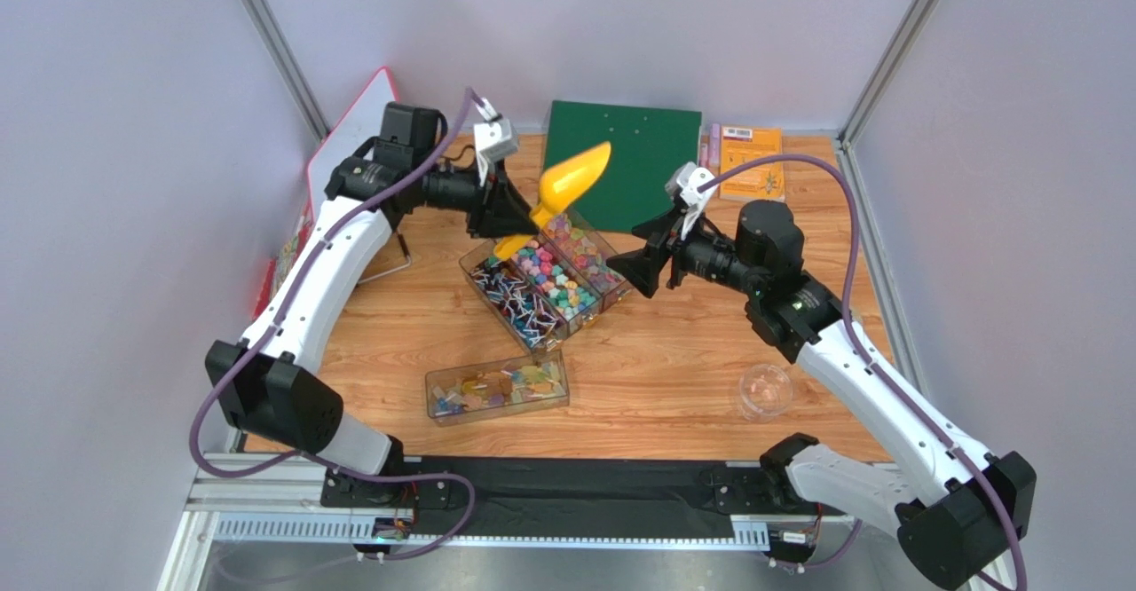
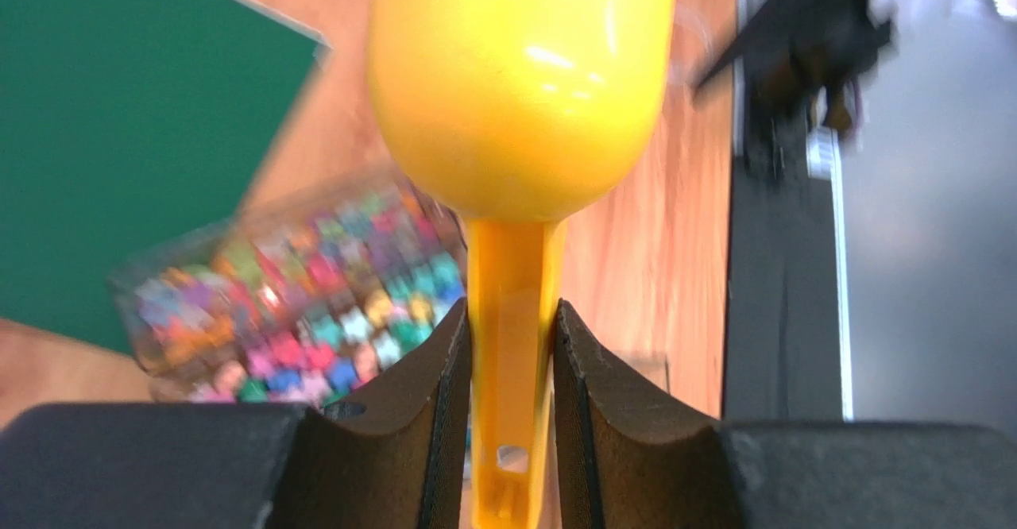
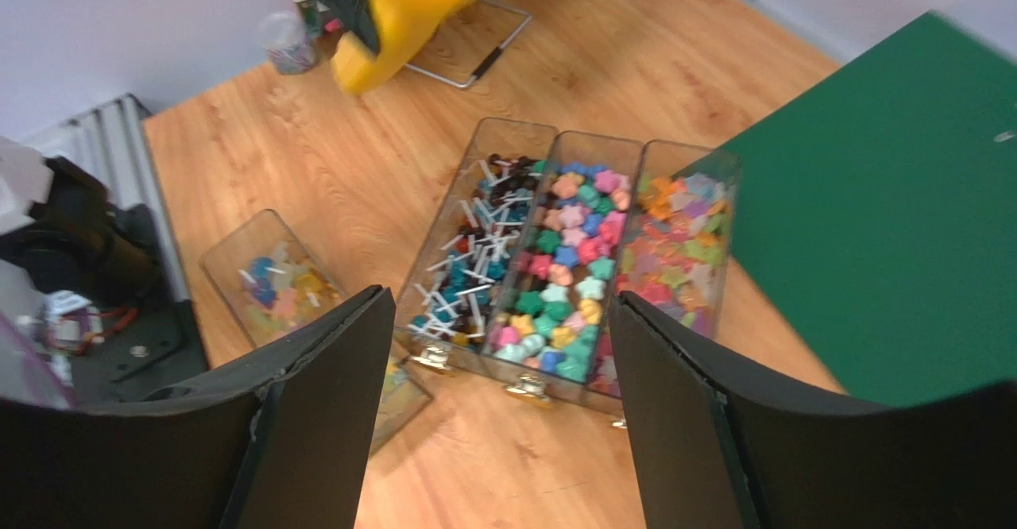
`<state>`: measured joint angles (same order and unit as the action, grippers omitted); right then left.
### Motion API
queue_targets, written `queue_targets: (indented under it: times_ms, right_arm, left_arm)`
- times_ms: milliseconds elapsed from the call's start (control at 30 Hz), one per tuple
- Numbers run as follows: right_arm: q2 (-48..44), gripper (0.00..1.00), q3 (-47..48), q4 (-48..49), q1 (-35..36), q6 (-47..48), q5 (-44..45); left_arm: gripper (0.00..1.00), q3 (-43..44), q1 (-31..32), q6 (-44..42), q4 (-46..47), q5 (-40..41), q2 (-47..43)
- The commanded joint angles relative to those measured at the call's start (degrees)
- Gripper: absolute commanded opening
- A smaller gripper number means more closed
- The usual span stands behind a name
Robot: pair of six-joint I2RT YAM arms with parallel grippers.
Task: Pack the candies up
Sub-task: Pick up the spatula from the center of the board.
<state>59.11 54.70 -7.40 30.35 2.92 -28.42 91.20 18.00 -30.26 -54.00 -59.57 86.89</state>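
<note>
- Yellow scoop (image 2: 519, 88) clamped by its handle in left gripper (image 2: 511, 327), up in the air by the box (image 3: 513, 128) of candies (image 3: 561, 279).
- Right gripper (image 3: 501, 303) spread wide, empty, over the box.

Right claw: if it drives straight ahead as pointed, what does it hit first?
Likely the yellow scoop or the left gripper holding it, across from the open right claw; depth unclear.

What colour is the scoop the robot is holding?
Bright yellow. The scoop shows best in the left wrist view, held by the left gripper.
</note>
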Motion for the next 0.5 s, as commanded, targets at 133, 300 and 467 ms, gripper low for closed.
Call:
queue_targets:
  times_ms: [133, 300, 467]
  right_arm:
    - [6.80, 0.80, -1.70, 26.68, -3.44, -31.89, -4.81]
    - [13.04, 0.81, 1.28, 39.38, -4.33, -40.44, -4.79]
    - [18.75, 0.80, 6.91, 46.15, -4.42, -41.58, -5.94]
  left_arm:
    - [0.00, 5.90, -0.68, 39.66, 39.41, -3.45, 0.81]
    - [0.00, 18.04, -0.60, 41.95, 37.13, -1.34, 6.44]
    - [0.00, 18.32, -0.16, 43.36, 36.68, -0.63, 6.28]
